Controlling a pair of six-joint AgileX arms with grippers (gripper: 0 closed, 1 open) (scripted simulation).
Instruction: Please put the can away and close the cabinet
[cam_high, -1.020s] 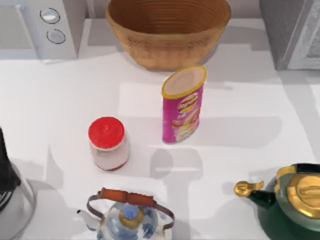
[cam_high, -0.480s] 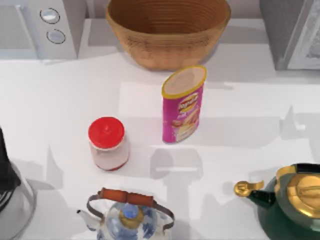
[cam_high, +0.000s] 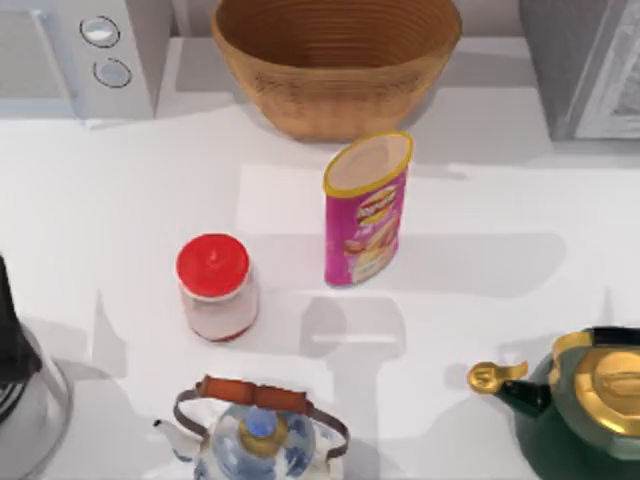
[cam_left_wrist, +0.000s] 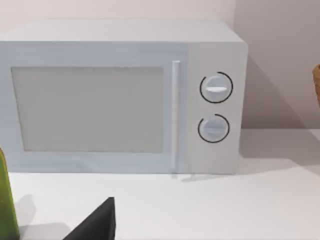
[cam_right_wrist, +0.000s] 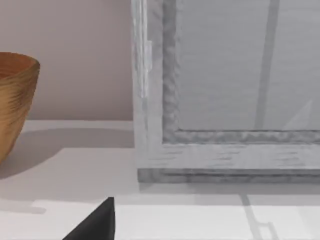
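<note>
White table (cam_high: 120, 200) is lying under a pale wall, seen from above and from both wrists; reading left to right. At the far-left corner a microwave (cam_high: 70, 50) is standing with its door shut; the left wrist view is facing it squarely, and the left gripper (cam_left_wrist: 95, 225) is showing as a dark wedge low in that view; whether it is spread or closed cannot be told. Towards the middle, a red-lidded jar (cam_high: 215, 290) is standing near the front, with a blue-and-white teapot (cam_high: 260, 435) just beside it at the table's near edge. At centre, the can (cam_high: 365, 215), a tall pink tube, is standing upright and untouched, just in front of a wicker basket (cam_high: 335, 70). At the right, a green teapot (cam_high: 580, 410) is sitting at the front edge, and the cabinet (cam_high: 590, 60) is occupying the far corner; the right wrist view is facing its grey framed door (cam_right_wrist: 225, 100), with the right gripper (cam_right_wrist: 95, 225) again a dark wedge of unreadable opening; whether the door is ajar cannot be told.

Hazards, as judged: the can is tall and narrow, so a glancing approach or a high grip is likely to be tipping it towards the basket or the jar; an arm sweeping low from the right is risking the green teapot's spout; carrying the can against a door not fully open is risking a knock and a dropped can.
</note>
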